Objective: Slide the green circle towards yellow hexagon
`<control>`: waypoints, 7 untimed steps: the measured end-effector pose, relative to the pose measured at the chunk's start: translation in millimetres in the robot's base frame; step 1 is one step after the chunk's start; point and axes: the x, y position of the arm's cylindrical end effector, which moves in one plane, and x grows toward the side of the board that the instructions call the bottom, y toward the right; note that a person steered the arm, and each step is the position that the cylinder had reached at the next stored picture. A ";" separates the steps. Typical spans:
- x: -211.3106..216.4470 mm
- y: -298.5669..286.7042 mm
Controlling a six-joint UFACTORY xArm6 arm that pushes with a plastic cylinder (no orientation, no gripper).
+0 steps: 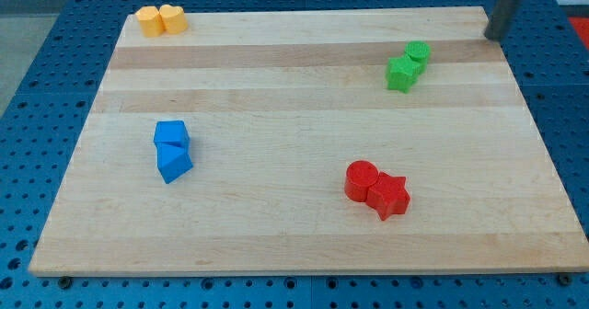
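The green circle (419, 51) sits near the view's top right on the wooden board (294, 97), touching a green star-like block (401, 74) just below and left of it. The yellow hexagon (147, 21) lies at the board's top left corner, touching a yellow heart-like block (172, 18) on its right. My tip (493, 36) is a dark rod at the board's top right corner, to the right of and a little above the green circle, apart from it.
Two blue blocks (171, 150) touch each other at the left middle. A red circle (361, 180) and a red star (389, 196) touch at the lower right. A blue pegboard (561, 88) surrounds the board.
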 end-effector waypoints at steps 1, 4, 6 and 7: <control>42.9 -19.3; 21.3 -134.1; 27.2 -196.5; 27.2 -242.3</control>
